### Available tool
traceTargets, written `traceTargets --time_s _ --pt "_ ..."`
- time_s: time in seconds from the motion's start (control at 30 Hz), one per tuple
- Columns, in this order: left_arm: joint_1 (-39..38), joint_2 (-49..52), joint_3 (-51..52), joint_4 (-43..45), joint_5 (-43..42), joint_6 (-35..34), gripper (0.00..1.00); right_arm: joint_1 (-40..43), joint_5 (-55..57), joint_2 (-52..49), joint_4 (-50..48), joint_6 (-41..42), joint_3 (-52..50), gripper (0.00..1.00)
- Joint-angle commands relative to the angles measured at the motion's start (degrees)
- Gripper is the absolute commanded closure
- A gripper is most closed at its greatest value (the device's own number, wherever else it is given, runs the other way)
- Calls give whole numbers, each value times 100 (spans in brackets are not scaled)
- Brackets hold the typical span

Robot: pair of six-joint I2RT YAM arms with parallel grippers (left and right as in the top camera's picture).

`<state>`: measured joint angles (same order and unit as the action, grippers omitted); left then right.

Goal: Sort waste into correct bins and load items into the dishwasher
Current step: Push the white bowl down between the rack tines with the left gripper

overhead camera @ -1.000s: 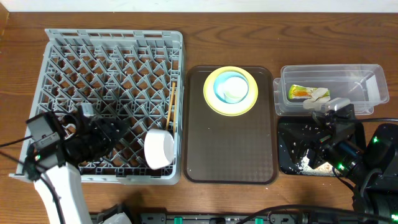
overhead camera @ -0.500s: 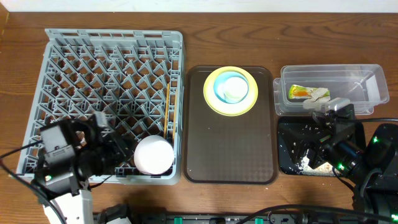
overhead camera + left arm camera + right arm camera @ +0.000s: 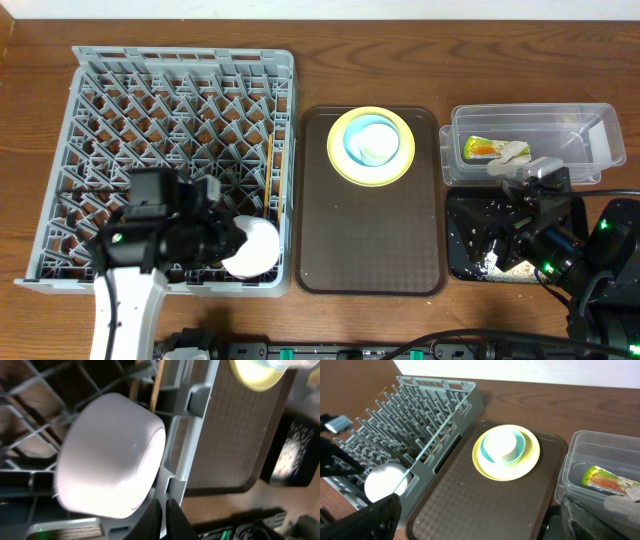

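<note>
Left tool, now closed, by white bowl (perhaps against rack)

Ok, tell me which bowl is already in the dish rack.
The white bowl, in the near corner of the grey rack, beside the brown tray. The light blue bowl sits on the yellow plate on that tray, holding a white cup.

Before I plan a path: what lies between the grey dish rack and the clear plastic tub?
A brown serving tray holding a round yellow plate; overhead view.
</note>
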<state>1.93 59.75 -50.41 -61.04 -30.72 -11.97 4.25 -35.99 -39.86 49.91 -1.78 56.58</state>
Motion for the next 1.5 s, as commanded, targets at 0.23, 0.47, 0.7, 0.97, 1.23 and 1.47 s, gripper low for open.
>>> traceTargets --time_s 0.23,0.47,0.7,0.97,1.23,1.47 --pt "-614 660 -42 195 929 -256 92 -57 17 20 9 -66 63 1" --pt "-697 660 -42 195 1226 -254 92 -57 17 20 11 -66 63 1" --pt "-879 660 -42 223 1178 -363 92 -57 17 20 11 -66 63 1" --pt "-1128 647 -70 42 2577 -1008 92 -57 17 20 11 -66 63 1" --pt "-1128 426 -710 -313 2911 -1239 92 -57 17 20 11 -66 63 1" --pt "-1128 317 -1008 -258 2968 -1384 88 -57 17 20 22 -66 63 1"
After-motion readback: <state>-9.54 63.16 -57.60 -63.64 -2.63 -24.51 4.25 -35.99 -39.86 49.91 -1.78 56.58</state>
